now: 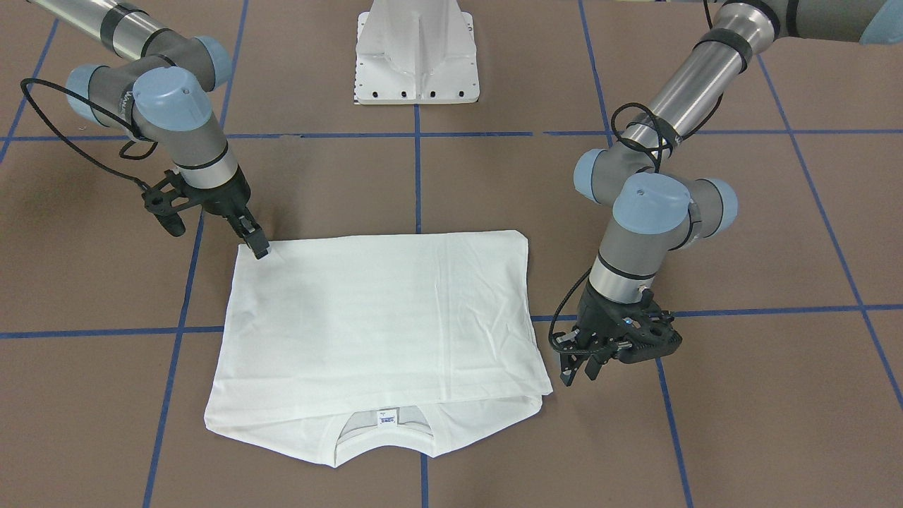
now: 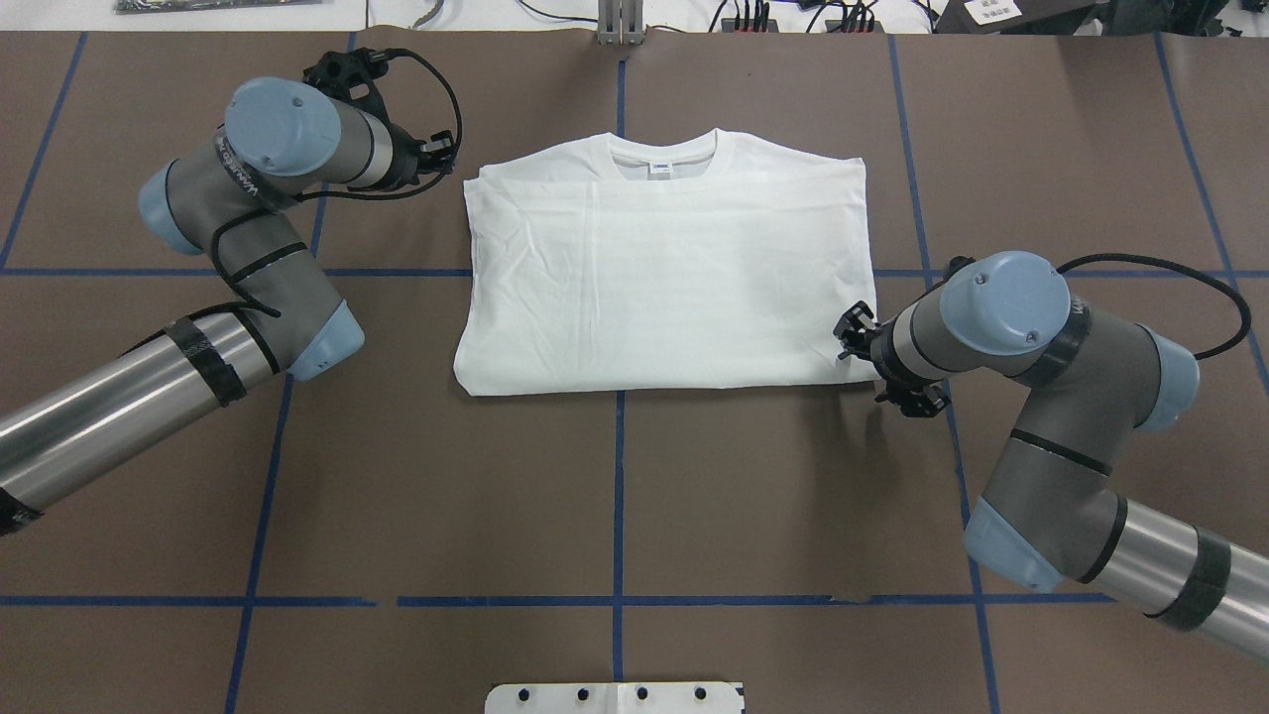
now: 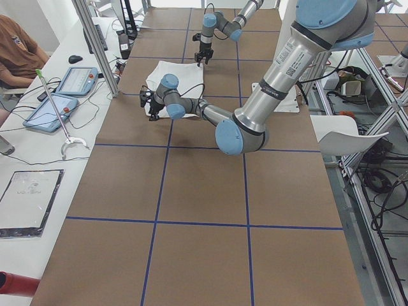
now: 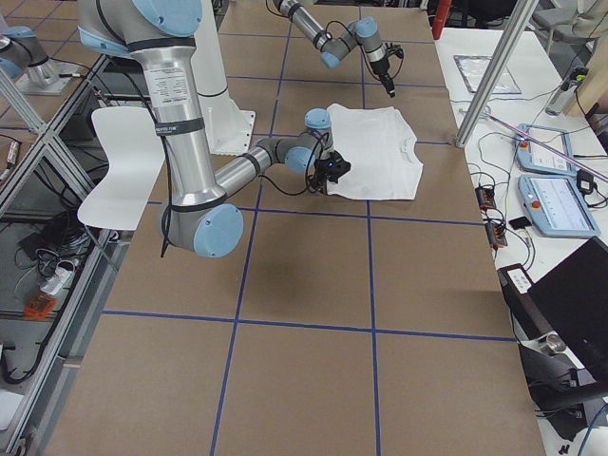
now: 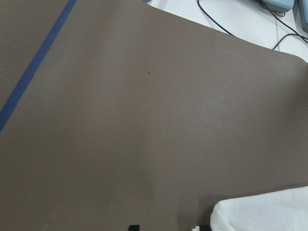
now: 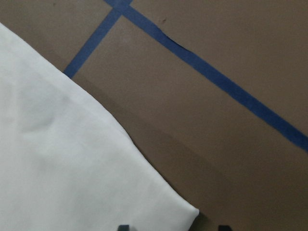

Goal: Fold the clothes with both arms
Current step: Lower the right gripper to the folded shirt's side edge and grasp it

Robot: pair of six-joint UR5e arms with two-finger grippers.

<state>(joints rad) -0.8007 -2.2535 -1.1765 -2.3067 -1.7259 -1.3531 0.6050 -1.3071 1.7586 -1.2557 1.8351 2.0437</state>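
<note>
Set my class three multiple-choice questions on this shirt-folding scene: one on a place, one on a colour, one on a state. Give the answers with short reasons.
1. Relative to the robot base, where is the T-shirt's collar?
A. On the nearest edge
B. Tucked out of sight
C. On the farthest edge

2. What colour are the tape lines on the table?
A. Red
B. Blue
C. Yellow

3. How is the right claw?
A. Open, at a shirt corner
B. Shut on the collar
C. Holding the shirt in the air

Answers:
1 C, the collar lies opposite the base.
2 B, the grid is blue.
3 A, its wrist view shows the fingertips apart around the corner.
</note>
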